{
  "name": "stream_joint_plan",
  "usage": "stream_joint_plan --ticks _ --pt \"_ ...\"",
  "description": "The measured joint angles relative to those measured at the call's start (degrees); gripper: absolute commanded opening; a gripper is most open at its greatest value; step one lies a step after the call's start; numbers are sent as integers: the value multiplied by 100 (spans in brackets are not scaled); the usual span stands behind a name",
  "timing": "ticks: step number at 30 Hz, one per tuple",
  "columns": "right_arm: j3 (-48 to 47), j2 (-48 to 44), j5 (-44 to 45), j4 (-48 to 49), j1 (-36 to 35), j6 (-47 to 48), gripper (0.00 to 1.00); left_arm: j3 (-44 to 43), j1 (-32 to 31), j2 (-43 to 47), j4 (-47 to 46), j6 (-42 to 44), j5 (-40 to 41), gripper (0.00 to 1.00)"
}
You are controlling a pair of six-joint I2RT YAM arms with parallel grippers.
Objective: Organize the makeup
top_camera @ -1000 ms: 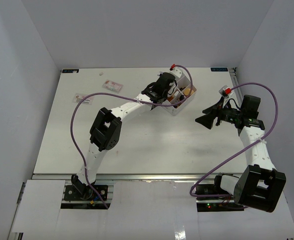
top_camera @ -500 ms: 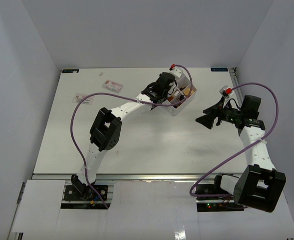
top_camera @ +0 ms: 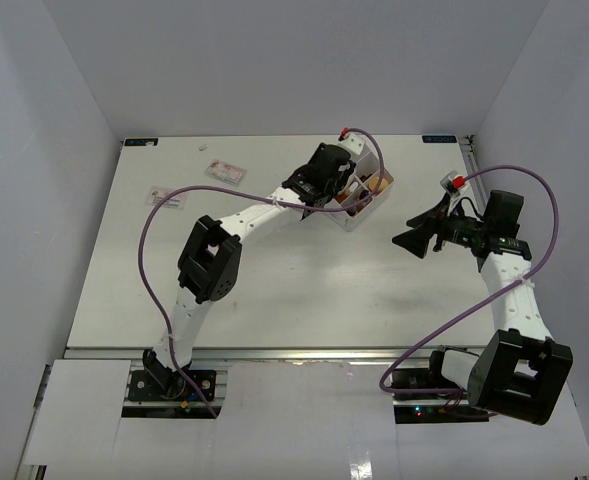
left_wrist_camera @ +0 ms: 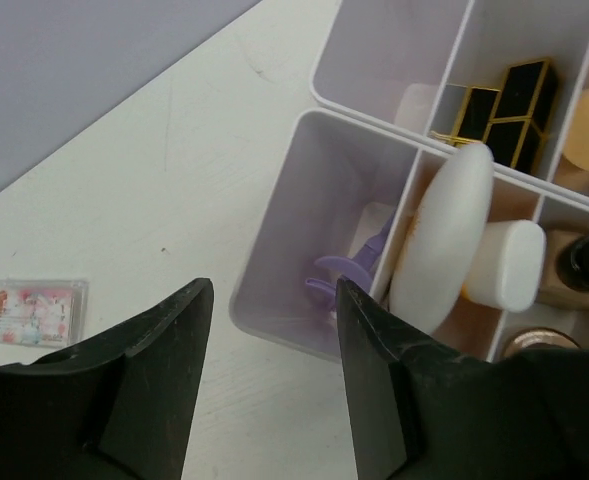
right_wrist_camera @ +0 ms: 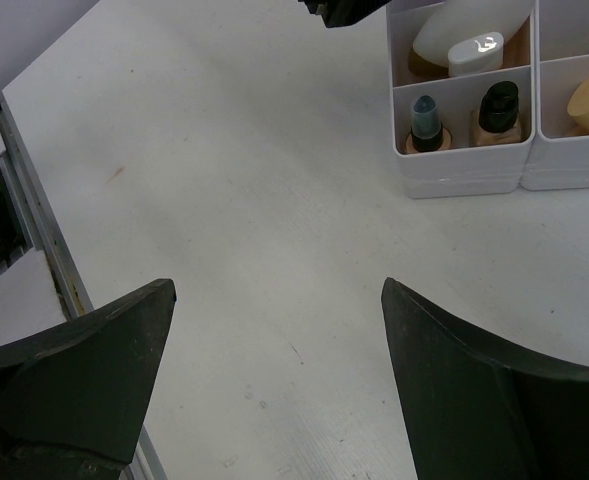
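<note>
Hovering above the box (left_wrist_camera: 274, 225), my left claw (left_wrist_camera: 274, 292) stood spread and empty; the white sponge (left_wrist_camera: 442, 235) lay toward frame right, long axis tilted upper right.

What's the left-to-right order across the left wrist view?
small packet → purple plastic piece → white sponge → white-capped tube → dark-capped bottle. The lipsticks are left out because they sit above the sponge and cap in the picture, so their slot is unclear.
</note>
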State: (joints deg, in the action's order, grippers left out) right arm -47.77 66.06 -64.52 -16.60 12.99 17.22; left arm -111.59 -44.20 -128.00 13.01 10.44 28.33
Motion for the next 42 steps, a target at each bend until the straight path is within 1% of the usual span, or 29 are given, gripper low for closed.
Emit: stream_joint_plan --ticks 2,3,5,7,9,11,13,14,16,21,24,26,28,31,36,42 --pt "0 0 -4 0 12 5 90 115 13 171 83 -179 -260 76" --pt "0 0 -4 0 14 10 90 249 37 332 125 -336 -453 80" --pt "1 0 -8 0 14 26 90 667 180 838 261 -818 -931 96" --pt "2 0 -12 0 14 39 90 1076 443 1358 274 -1349 -1524 98" --pt "5 0 -10 -2 14 51 90 1614 1021 1941 160 -1985 -2355 98" --pt "13 -2 -8 0 14 70 90 2013 1789 2389 160 -2461 -2997 98" --pt "46 -2 -10 0 14 88 90 2263 2609 2577 92 -2723 -3411 98" --pt "60 -2 -10 0 14 94 90 2373 3028 2616 112 -2818 -3579 98" --pt "77 -2 -10 -4 14 101 90 2561 3654 2606 177 -2863 -3802 98" --pt "79 -7 -15 -1 16 102 90 2954 4893 2358 339 -2803 -4412 98" --pt "79 -7 -17 -2 14 101 90 2959 5522 2076 369 -3012 -4222 98" --pt "79 -7 -19 -2 14 103 90 2959 5764 1959 430 -3236 -3971 98" --pt "79 -7 -19 -2 15 101 90 2883 5833 1842 625 -3603 -3668 98" --pt "79 -7 -19 -2 16 104 90 2545 5738 1569 987 -4179 -3276 98" --pt "79 -7 -19 -2 16 104 90 1329 5607 763 1969 -5126 -2790 98" --pt "79 -7 -17 -4 16 104 90 -102 5599 -154 3190 -5888 -2416 98"
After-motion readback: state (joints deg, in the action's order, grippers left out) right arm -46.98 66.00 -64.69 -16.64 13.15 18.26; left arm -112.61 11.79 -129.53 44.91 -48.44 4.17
